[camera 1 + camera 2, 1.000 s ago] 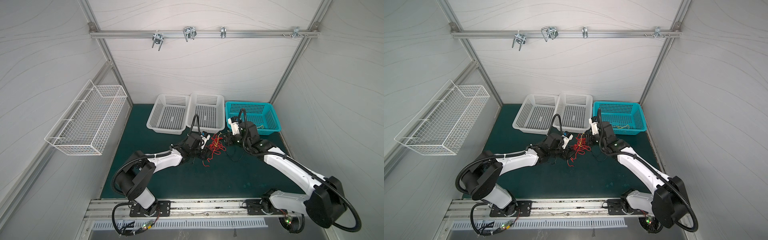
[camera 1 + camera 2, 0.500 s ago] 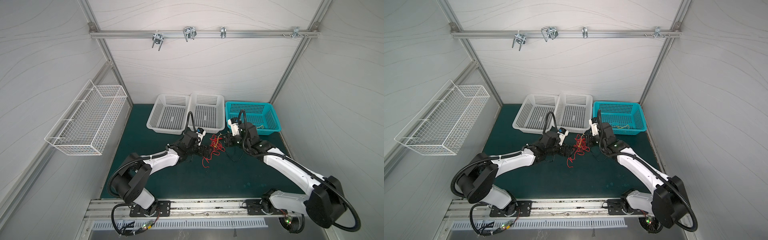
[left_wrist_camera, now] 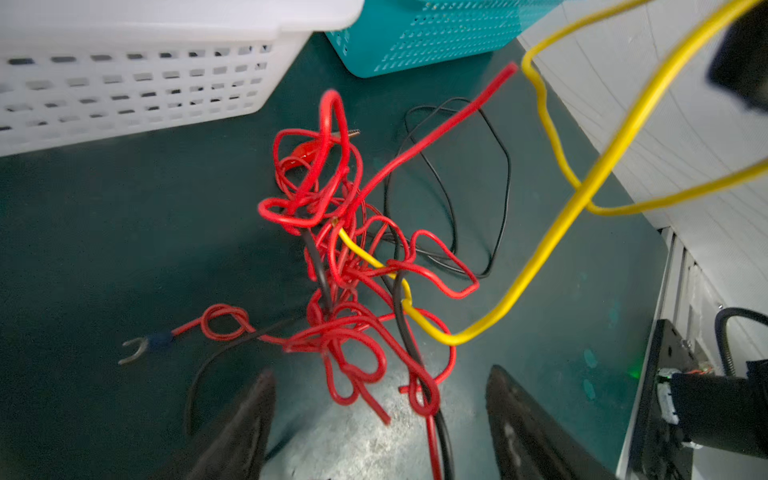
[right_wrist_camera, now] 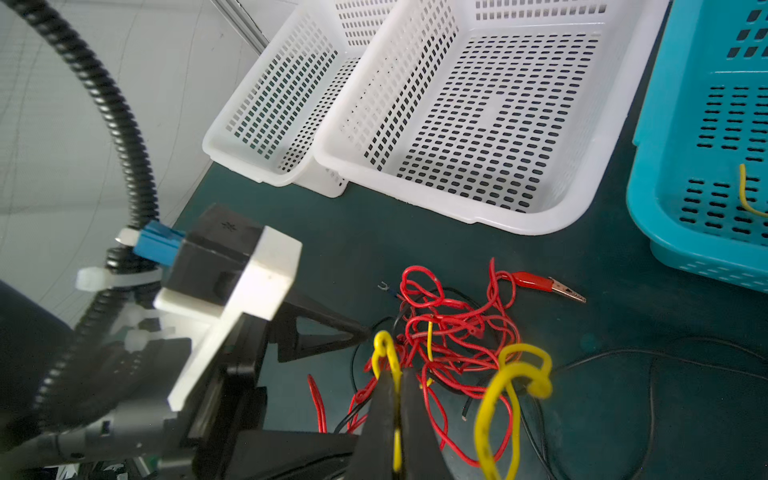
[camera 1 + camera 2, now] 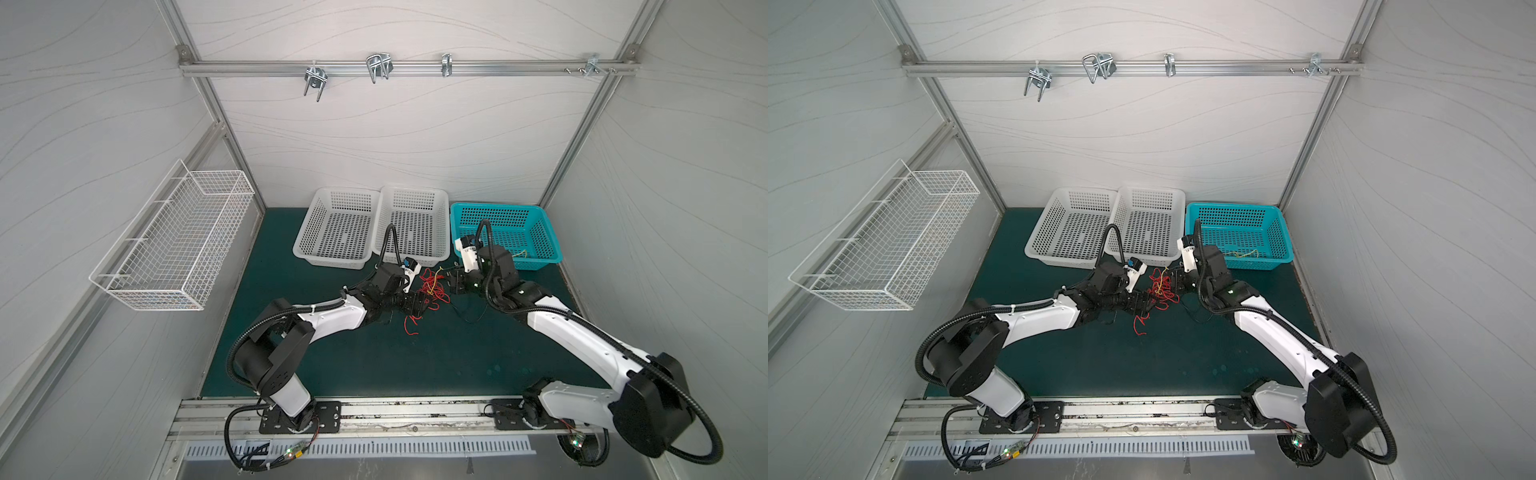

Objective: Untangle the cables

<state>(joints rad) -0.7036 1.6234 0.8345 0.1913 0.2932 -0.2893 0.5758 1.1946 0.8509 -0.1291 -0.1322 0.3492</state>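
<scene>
While the dark green surface (image 5: 374, 365) carries two white baskets (image 5: 338, 226) and a teal basket (image 5: 505, 216) along its far edge, the cables (image 5: 426, 291) lie in a red, yellow and black tangle just in front of the white ones, between the two arms. Left claw (image 3: 380, 419) hangs spread over the red loops, gripping nothing. Right claw (image 4: 397, 399) is pressed together on the yellow cable (image 4: 494, 415), which loops up from the heap. One short yellow strand (image 5: 1244, 252) lies inside the teal basket.
</scene>
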